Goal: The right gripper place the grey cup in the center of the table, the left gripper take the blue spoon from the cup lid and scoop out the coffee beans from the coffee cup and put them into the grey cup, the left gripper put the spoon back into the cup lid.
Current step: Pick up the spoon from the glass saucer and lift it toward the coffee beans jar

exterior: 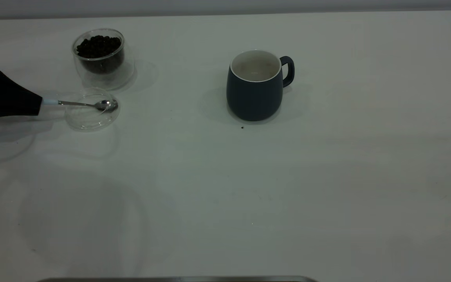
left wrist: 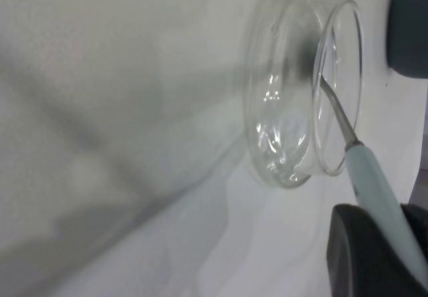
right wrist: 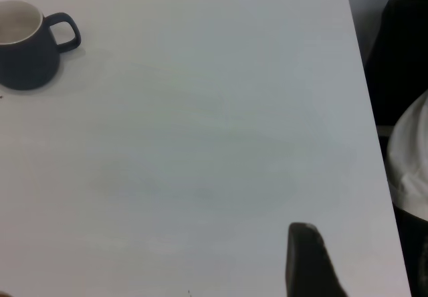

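The grey cup [exterior: 255,87] stands upright near the middle of the table [exterior: 249,188], handle to the right; it also shows far off in the right wrist view [right wrist: 27,46]. The coffee cup [exterior: 101,55], full of coffee beans [exterior: 98,46], stands at the back left. In front of it lies the clear cup lid [exterior: 90,109]. The blue spoon [exterior: 92,104] rests with its metal bowl in the lid. My left gripper [exterior: 33,103] is shut on its pale blue handle [left wrist: 374,176], low over the table at the left edge. My right gripper [right wrist: 306,260] is far right of the grey cup.
A small dark speck [exterior: 242,127] lies on the table just in front of the grey cup. The table's right edge [right wrist: 374,130] runs close to the right gripper. A dark strip [exterior: 178,279] borders the table's front edge.
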Controlling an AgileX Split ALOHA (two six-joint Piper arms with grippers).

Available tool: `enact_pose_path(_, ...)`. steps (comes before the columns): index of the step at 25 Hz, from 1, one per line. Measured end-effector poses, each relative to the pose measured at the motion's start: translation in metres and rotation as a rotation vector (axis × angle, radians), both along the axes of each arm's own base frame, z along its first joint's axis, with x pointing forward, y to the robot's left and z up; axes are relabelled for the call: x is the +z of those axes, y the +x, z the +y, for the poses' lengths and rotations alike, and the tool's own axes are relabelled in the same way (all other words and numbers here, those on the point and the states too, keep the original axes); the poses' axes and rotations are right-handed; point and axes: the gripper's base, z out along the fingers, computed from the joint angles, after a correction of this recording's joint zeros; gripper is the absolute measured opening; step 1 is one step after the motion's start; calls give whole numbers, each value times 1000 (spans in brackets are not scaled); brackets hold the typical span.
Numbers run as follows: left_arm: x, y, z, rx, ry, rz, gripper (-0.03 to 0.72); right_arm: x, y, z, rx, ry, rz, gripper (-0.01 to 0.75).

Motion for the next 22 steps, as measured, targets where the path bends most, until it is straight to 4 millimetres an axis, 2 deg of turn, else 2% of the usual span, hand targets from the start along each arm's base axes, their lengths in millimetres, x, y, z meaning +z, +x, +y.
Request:
enact_pose_path(8,5,-1,1,-29,22,-5,134,0,0,0,0,0,0,363)
enact_pose_path(16,41,4,9,-81,114,-50,134,0,0,0,0,0,0,363)
enact_pose_path(22,81,8,13,-94,178,-104,134,0,0,0,0,0,0,363)
